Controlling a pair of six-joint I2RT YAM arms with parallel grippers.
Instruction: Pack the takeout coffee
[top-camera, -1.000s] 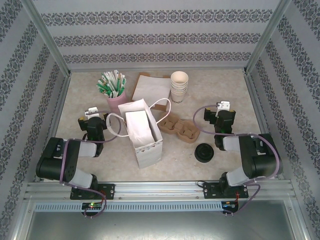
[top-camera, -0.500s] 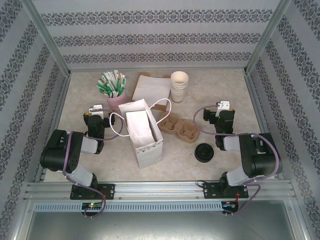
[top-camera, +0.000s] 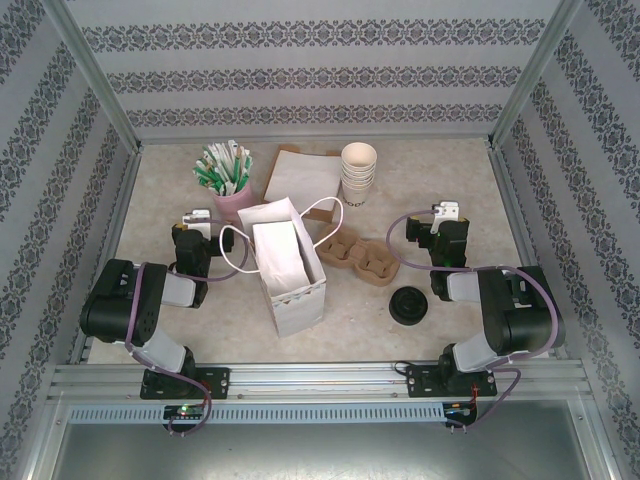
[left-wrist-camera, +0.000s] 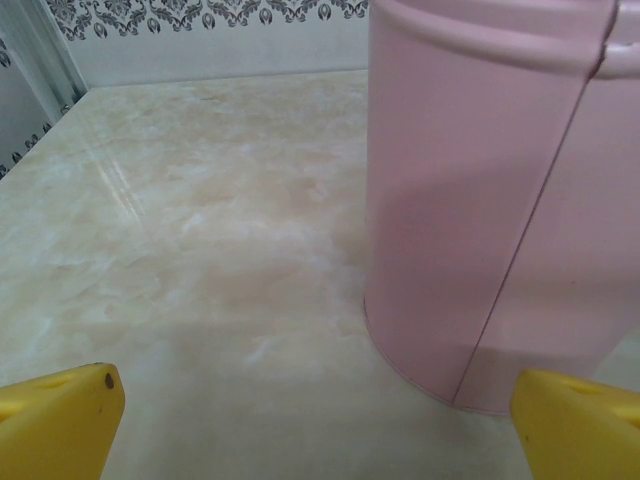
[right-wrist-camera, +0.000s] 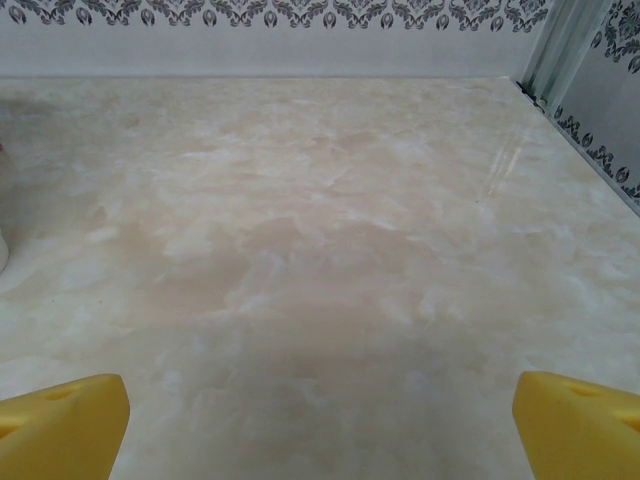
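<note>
Standing upright (mouth open), white paper bag (top-camera: 300, 306)

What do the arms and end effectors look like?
The left arm and right arm are black with rounded joints, light grey sections and a purple cable looping along each. The left end effector and right end effector each carry a white part on top; their fingers are yellow.

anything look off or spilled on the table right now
Nothing spilled or damaged. One oddity: a black lid sits by itself on the table, apart from the cup stack; whether a cup sits under it is unclear. The paper bag stands open, upright.
</note>
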